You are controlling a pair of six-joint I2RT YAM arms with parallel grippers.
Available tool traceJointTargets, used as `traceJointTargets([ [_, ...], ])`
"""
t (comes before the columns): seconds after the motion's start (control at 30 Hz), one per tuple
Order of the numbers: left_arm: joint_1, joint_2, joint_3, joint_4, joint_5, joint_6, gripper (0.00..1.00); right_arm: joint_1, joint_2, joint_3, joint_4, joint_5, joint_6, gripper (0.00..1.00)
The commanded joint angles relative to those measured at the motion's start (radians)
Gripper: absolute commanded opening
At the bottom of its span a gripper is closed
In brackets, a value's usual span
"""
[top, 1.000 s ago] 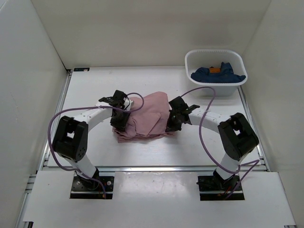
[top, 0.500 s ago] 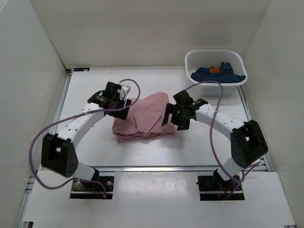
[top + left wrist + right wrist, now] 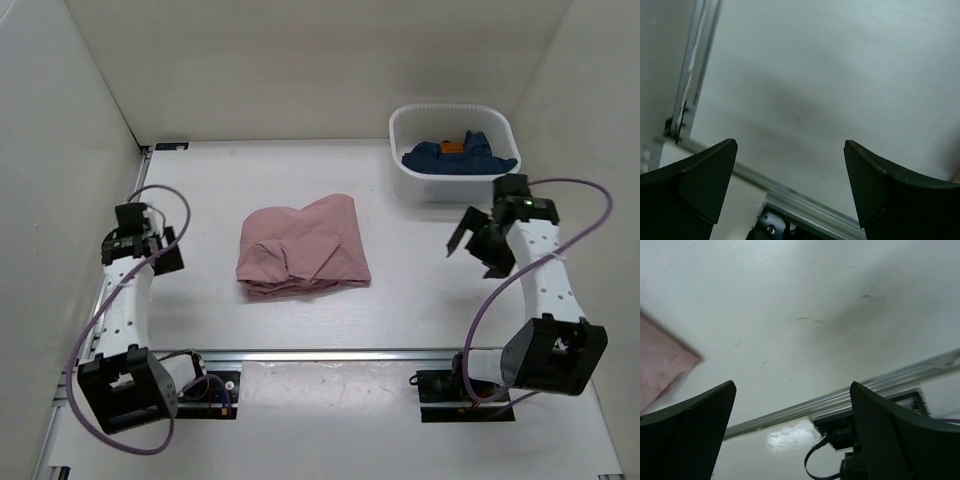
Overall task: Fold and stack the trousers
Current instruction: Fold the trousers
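Centrally, folded trousers (image 3: 303, 248) lie between left gripper (image 3: 170, 250) and right gripper (image 3: 474, 250).

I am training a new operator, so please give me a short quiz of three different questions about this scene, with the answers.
1. True or false: the folded trousers lie on the table, touched by neither gripper.
2. Where does the dark blue garment lie? A: on the trousers. B: in the white tub. C: beside the left arm.
3. Fill in: the left gripper and the right gripper are both ____.
Key: 1 true; 2 B; 3 open.
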Motion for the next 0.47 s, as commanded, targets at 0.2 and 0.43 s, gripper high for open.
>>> traceJointTargets([
  [0.2, 0.296, -0.074, 0.002, -0.034, 0.081, -0.002, 1.00, -0.201, -0.066, 0.035, -0.072, 0.097, -0.142, 0.99],
  [0.43, 0.324, -0.074, 0.042, -0.034, 0.105, -0.002, 1.00, -0.201, -0.084, 0.024, -0.044, 0.069, -0.142, 0.99],
])
